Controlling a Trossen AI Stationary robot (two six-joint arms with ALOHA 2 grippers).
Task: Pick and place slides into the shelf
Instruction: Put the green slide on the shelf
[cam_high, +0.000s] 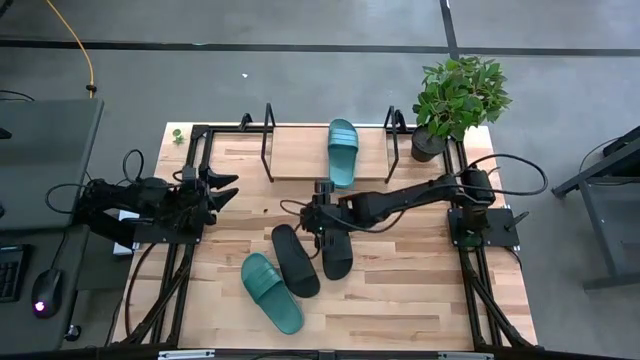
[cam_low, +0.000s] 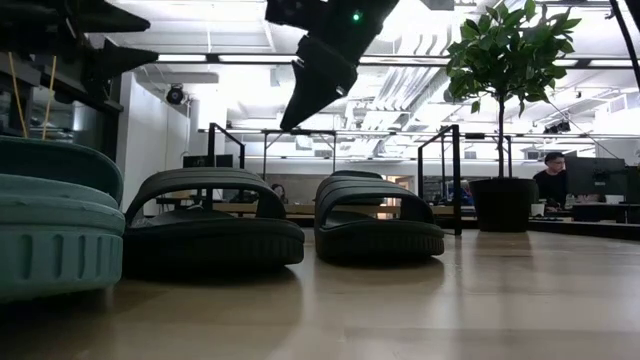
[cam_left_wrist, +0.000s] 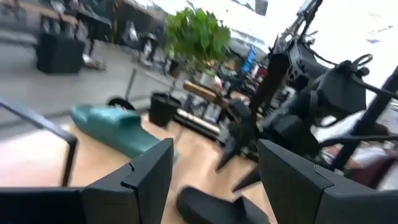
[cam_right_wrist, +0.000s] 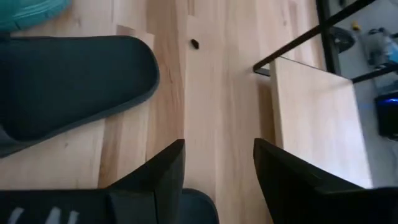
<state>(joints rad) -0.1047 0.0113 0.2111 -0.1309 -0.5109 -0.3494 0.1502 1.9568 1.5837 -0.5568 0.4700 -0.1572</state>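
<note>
While one teal slide (cam_high: 342, 150) sits on the shelf (cam_high: 300, 160), our right end effector (cam_high: 322, 236), open and empty, hovers over the black slides (cam_high: 337, 252), three left.

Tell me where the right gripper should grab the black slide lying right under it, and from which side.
Grip the black slide across its wide ribbed strap, coming straight down from above. It lies sole-down on the table, so the strap arches up as its highest part, probably narrow enough for the open right gripper poised above. The left gripper moves high over the table's left part.
</note>
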